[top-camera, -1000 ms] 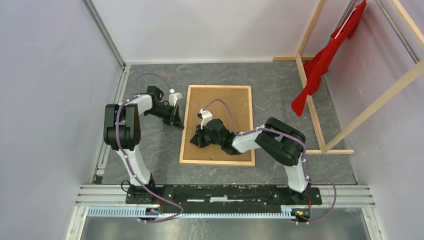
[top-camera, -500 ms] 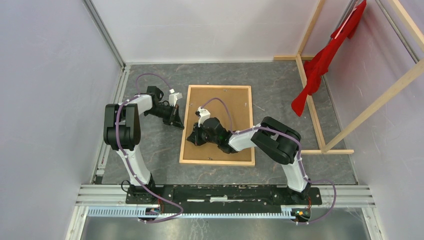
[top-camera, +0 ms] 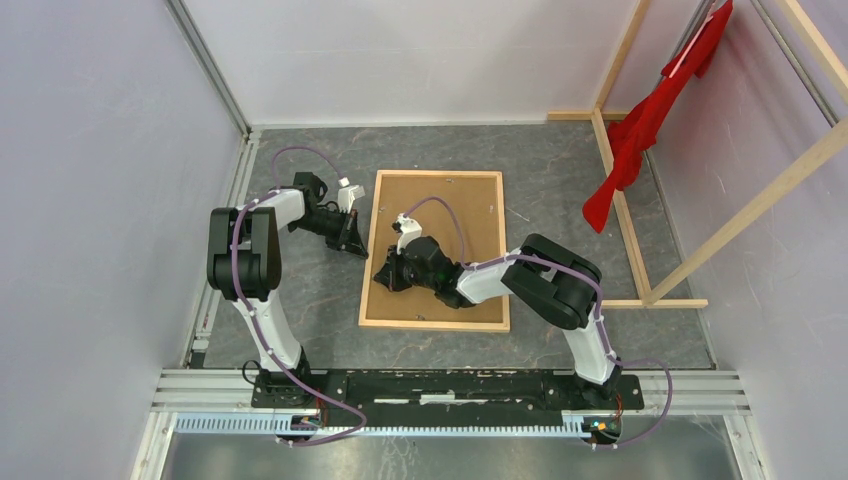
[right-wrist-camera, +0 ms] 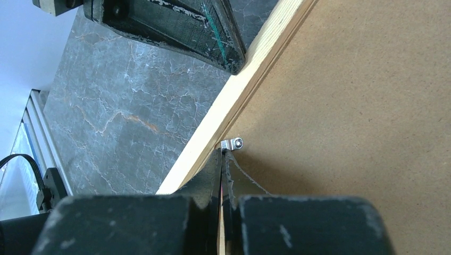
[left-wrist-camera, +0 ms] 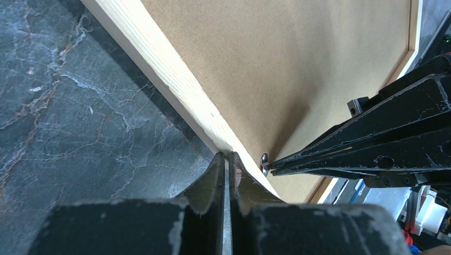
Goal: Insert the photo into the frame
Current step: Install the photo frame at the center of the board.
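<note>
The frame (top-camera: 437, 325) lies face down on the grey table, and the brown backing board (top-camera: 450, 205) fills it. The photo is hidden. My left gripper (top-camera: 358, 250) is shut, with its tips (left-wrist-camera: 228, 156) against the outer side of the frame's left rim (left-wrist-camera: 159, 69). My right gripper (top-camera: 380, 281) is shut and lies over the board. Its tips (right-wrist-camera: 221, 154) touch a small metal clip (right-wrist-camera: 234, 143) by the inner edge of the same rim (right-wrist-camera: 250, 69). The clip also shows in the left wrist view (left-wrist-camera: 264, 158).
A rack of long wooden beams (top-camera: 640, 240) stands at the right with a red cloth (top-camera: 650, 110) hanging on it. Walls close in on the left and back. A metal rail (top-camera: 450, 385) runs along the near edge.
My right gripper has slid a little way left over the backing board to the clip at the frame's left rim. The left arm has not moved.
</note>
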Controlling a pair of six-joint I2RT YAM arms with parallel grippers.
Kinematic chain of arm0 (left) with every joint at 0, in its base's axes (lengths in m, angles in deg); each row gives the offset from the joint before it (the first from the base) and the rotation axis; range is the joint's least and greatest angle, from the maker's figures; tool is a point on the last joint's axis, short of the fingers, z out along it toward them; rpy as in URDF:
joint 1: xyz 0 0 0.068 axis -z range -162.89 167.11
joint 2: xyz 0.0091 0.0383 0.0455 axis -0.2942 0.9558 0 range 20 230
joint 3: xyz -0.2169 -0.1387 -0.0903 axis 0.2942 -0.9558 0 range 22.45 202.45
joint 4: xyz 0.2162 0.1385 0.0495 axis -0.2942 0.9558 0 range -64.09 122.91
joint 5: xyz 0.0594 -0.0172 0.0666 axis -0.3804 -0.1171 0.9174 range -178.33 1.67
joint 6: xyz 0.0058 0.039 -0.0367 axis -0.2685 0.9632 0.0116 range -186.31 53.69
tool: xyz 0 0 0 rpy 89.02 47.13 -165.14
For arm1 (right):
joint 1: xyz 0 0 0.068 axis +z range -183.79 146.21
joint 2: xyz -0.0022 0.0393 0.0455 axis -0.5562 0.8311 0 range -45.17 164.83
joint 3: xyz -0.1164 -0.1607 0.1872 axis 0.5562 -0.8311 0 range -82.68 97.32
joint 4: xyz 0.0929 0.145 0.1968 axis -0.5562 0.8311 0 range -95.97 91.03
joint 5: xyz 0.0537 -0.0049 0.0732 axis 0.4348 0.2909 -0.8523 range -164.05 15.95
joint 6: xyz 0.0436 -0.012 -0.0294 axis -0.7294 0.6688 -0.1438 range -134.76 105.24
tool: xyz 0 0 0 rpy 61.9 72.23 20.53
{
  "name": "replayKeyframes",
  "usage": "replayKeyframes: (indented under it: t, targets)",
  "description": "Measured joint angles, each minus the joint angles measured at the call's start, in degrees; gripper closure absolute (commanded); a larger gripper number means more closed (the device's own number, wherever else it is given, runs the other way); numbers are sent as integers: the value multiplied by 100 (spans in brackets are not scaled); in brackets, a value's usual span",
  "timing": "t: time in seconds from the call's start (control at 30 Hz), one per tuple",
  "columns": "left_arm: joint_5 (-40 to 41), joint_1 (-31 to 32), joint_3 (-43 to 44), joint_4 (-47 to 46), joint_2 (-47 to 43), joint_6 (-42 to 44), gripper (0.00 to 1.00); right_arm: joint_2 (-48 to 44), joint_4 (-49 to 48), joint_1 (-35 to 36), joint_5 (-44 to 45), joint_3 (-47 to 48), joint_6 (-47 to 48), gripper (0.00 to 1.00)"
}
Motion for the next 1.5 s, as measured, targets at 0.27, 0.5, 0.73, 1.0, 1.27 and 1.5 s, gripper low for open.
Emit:
replayKeyframes:
  t: [0.27, 0.5, 0.73, 1.0, 1.27, 1.5]
  targets:
    - [0, 4, 15, 17, 11, 24, 92, 2, -9, 39, 94, -11, -94, 100]
    - [2, 4, 20, 24, 11, 35, 92, 42, 7, 76, 192, 46, -98, 100]
    - [0, 7, 20, 26, 11, 66, 92, 42, -20, 83, 297, 39, -98, 100]
    - [-2, 11, 20, 31, 11, 133, 92, 48, -63, 120, 446, 28, -92, 100]
    - [-11, 11, 17, 24, 11, 179, 93, 157, -260, 136, 481, 79, -66, 100]
    - [-9, -76, 304, 387, 103, 387, 93, -463, -227, -205, 269, -474, 129, 100]
